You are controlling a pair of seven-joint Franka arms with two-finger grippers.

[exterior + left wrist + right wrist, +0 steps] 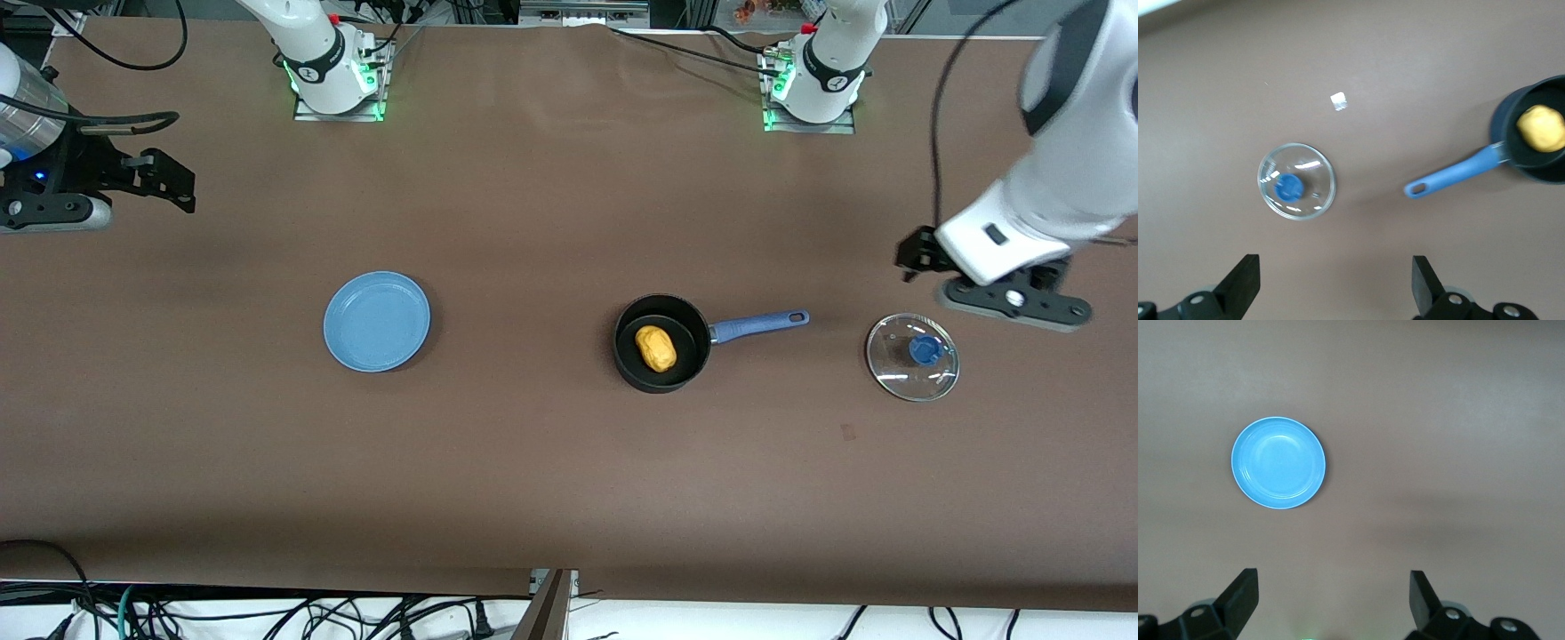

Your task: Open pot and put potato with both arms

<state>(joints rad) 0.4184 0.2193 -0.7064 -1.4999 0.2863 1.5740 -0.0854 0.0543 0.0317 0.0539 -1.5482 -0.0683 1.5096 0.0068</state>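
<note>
The black pot [662, 373] with its long blue handle [760, 325] stands open at mid-table, and the yellow-orange potato [655, 348] lies inside it. The glass lid [889, 369] with its blue knob [925, 349] lies flat on the table beside the handle's tip, toward the left arm's end. My left gripper [916, 256] is open and empty, up in the air beside the lid. Its wrist view shows the gripper [1336, 283], lid [1313, 200], pot [1511, 113] and potato [1541, 128]. My right gripper [164, 182] is open and empty, raised over the right arm's end of the table.
A flat blue plate [377, 321] lies empty toward the right arm's end, level with the pot; it also shows in the right wrist view [1278, 463] ahead of the right gripper [1333, 599]. A small white scrap [1339, 101] lies near the lid. Cables hang along the table's near edge.
</note>
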